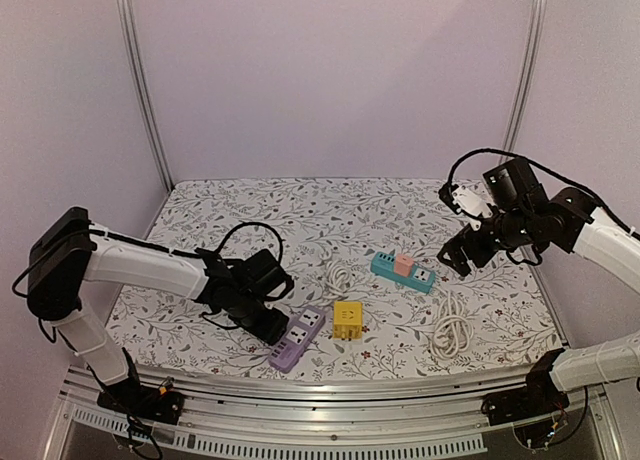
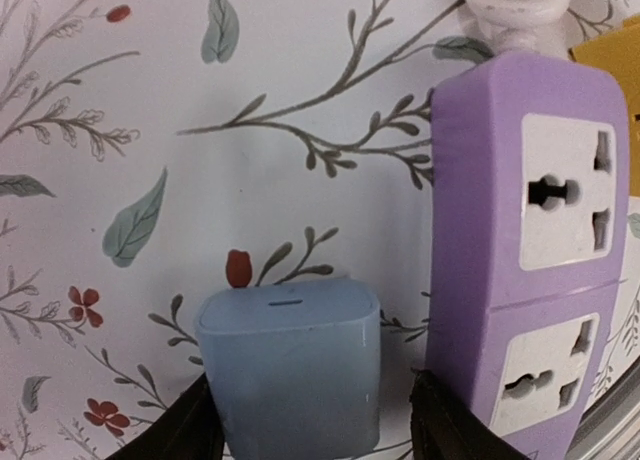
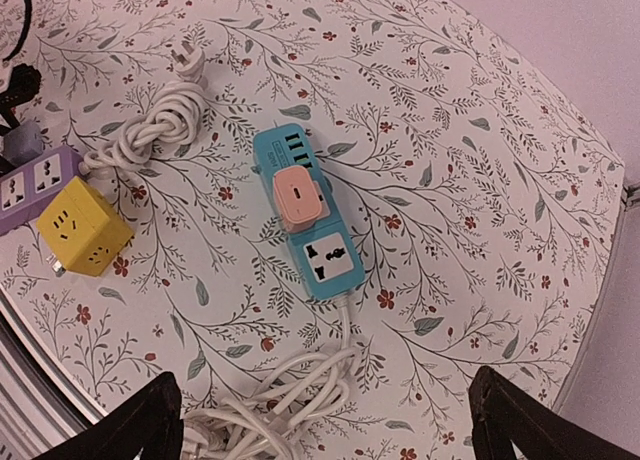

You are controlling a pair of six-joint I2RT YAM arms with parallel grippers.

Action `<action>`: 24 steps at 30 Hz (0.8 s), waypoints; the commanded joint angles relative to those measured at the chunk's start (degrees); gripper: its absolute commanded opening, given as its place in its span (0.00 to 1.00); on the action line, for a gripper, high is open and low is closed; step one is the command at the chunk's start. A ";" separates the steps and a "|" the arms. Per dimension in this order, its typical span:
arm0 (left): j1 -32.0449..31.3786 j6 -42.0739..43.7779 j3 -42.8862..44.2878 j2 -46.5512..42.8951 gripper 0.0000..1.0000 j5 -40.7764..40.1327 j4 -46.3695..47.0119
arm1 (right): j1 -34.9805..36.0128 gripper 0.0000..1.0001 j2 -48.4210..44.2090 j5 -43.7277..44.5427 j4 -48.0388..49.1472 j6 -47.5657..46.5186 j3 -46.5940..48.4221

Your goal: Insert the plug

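A light blue plug stands on the flowered cloth between the fingers of my left gripper. The left finger touches it and a gap shows at the right finger, so the jaws are open around it. Just to its right lies the purple power strip with two white sockets facing up. In the top view my left gripper is low at the near end of the purple strip and hides the plug. My right gripper hovers wide open and empty to the right of the teal strip.
A pink adapter sits in the teal strip. A yellow cube socket lies beside the purple strip. Coiled white cables lie at the right and in the middle. A metal rail runs along the near edge.
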 commanded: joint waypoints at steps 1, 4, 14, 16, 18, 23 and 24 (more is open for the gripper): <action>-1.10 -0.39 -2.42 -2.17 0.64 -1.42 0.56 | 0.41 0.99 -1.61 0.94 -1.07 1.77 -1.13; -1.54 -0.48 -3.60 -2.98 0.65 -1.72 1.09 | 0.36 0.99 -1.73 0.94 -1.11 2.20 -1.37; -2.45 -0.24 -3.59 -1.63 0.49 -2.99 3.93 | 0.47 0.99 -1.15 0.85 -1.00 3.17 -1.06; -2.47 0.25 -2.78 -1.55 0.39 -2.86 3.45 | 0.59 0.99 -0.97 0.85 -1.15 3.50 -0.73; -2.48 0.42 -2.36 -2.73 0.33 -2.84 2.79 | 0.72 0.99 -1.04 0.98 -1.29 4.11 -0.25; -2.54 0.84 -1.07 -9.27 0.28 -3.37 -0.68 | 1.06 0.99 -0.74 1.93 -2.11 8.99 1.61; -2.50 1.10 -0.60 -11.12 0.27 -3.80 -1.70 | 1.16 0.99 -0.58 1.83 -2.20 10.25 1.98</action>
